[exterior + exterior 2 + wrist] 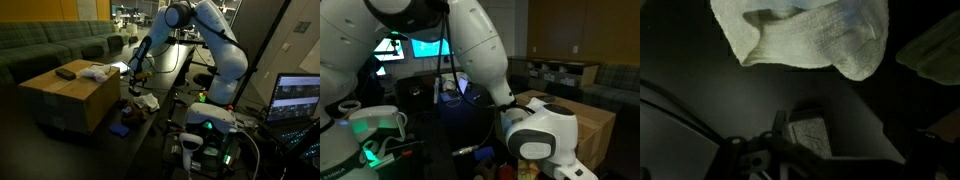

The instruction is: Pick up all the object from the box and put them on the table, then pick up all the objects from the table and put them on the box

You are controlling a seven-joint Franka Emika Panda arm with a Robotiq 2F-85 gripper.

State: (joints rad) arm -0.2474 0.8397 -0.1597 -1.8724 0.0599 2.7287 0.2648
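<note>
The tan cardboard box [70, 100] stands on the black table [160, 115]; it also shows in an exterior view as the box [582, 118]. On the box lie a dark blocky item [65, 73] and a white cloth [96, 70]. On the table lie another white cloth [146, 101], small red items [126, 108] and a bluish item [120, 128]. My gripper [134, 84] hangs low over the table by the box corner. In the wrist view my gripper [865, 138] is open and empty, a small dark block showing between the fingers, with a white cloth [805, 35] just beyond it.
A green sofa [50, 45] runs behind the box. A laptop [295, 98] and the robot base with a green light [208, 125] stand at the table's near end. A second pale cloth [935, 55] lies at the right edge of the wrist view.
</note>
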